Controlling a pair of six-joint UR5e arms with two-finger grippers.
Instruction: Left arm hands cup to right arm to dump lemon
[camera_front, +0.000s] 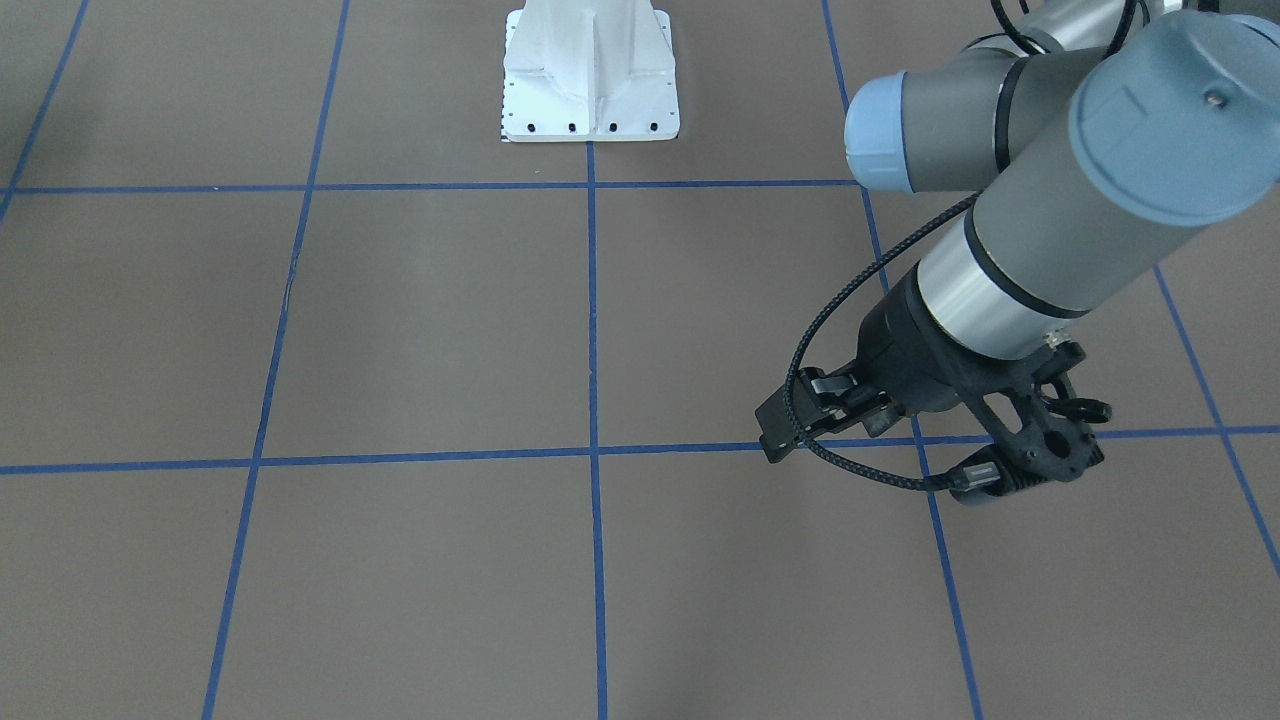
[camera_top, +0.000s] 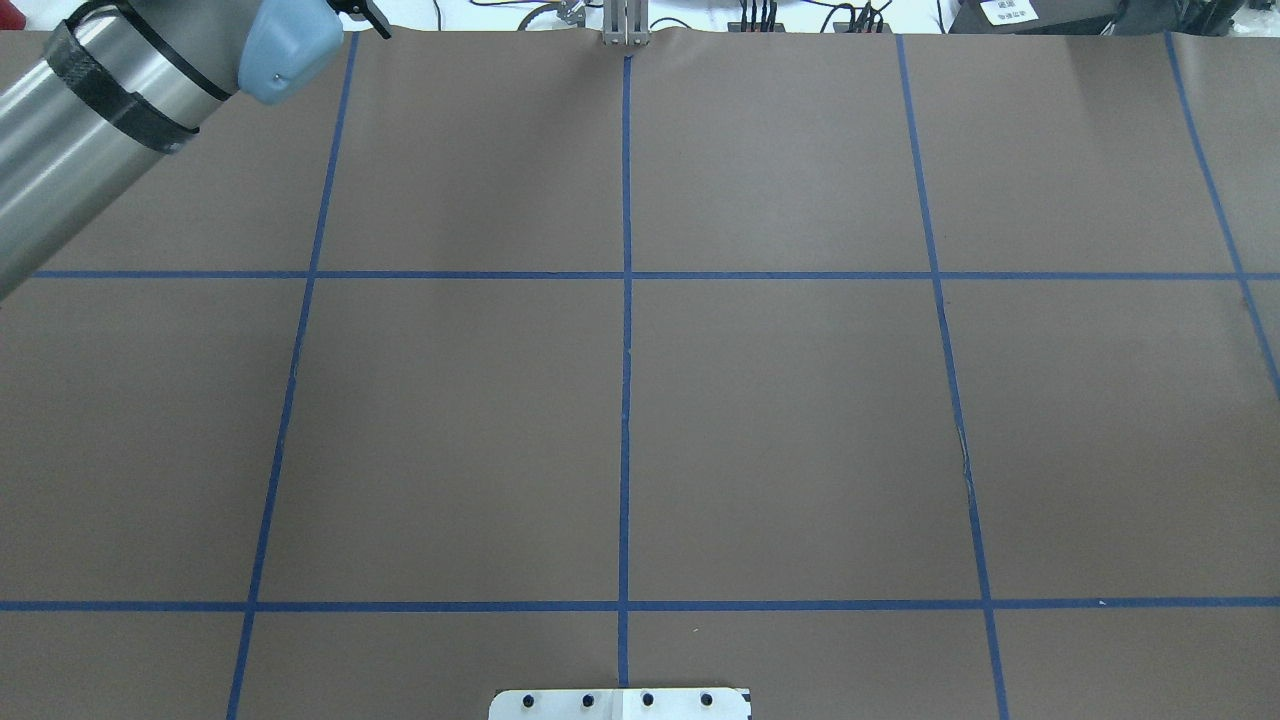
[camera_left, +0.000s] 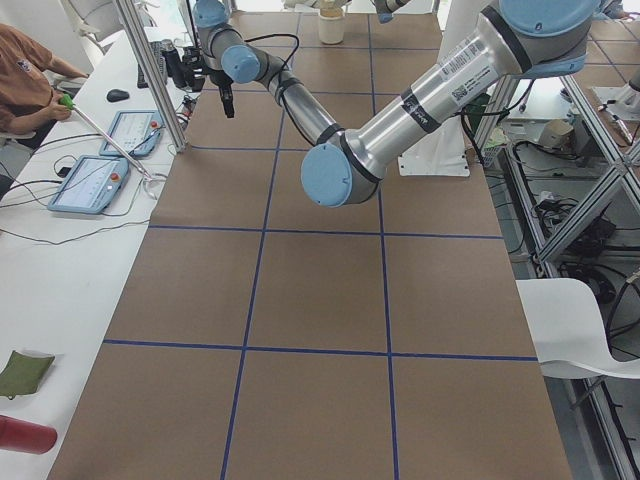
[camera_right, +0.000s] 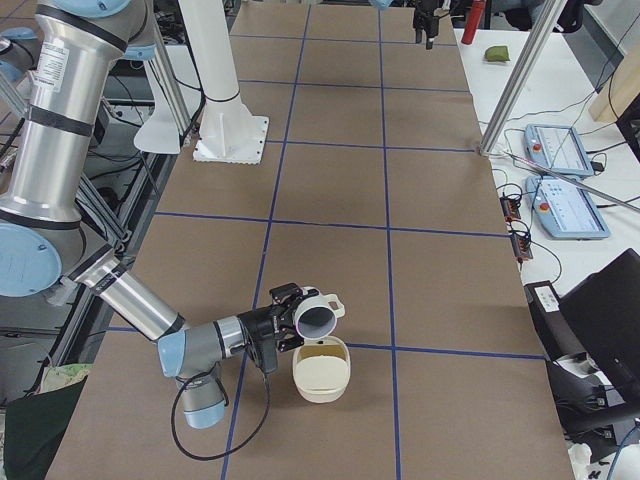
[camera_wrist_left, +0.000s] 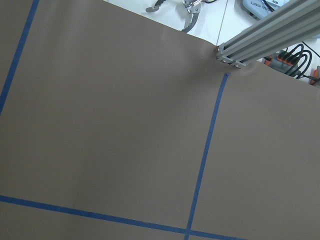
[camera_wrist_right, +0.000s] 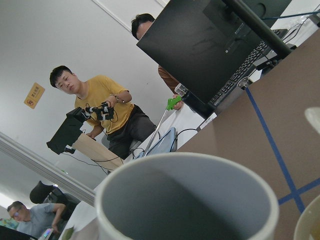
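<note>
The white cup (camera_right: 318, 315) is tipped on its side at my right gripper (camera_right: 290, 320), low over the table, with its mouth above a cream bowl (camera_right: 320, 372). The side view does not let me tell whether that gripper is shut. In the right wrist view the cup's grey inside (camera_wrist_right: 185, 210) fills the lower middle of the frame and shows no lemon. I cannot make out the lemon; the bowl's inside looks yellowish (camera_wrist_right: 314, 227). My left gripper (camera_front: 790, 425) hangs empty, jaws apart, above the brown table far from the cup. It also shows in the left side view (camera_left: 228, 100).
The white robot pedestal (camera_front: 590, 80) stands at the table's robot side. Teach pendants (camera_right: 560, 150) and an aluminium post (camera_wrist_left: 270, 35) line the operators' bench. People sit beyond the table (camera_wrist_right: 100, 100). A red bottle (camera_left: 25, 435) lies on the bench.
</note>
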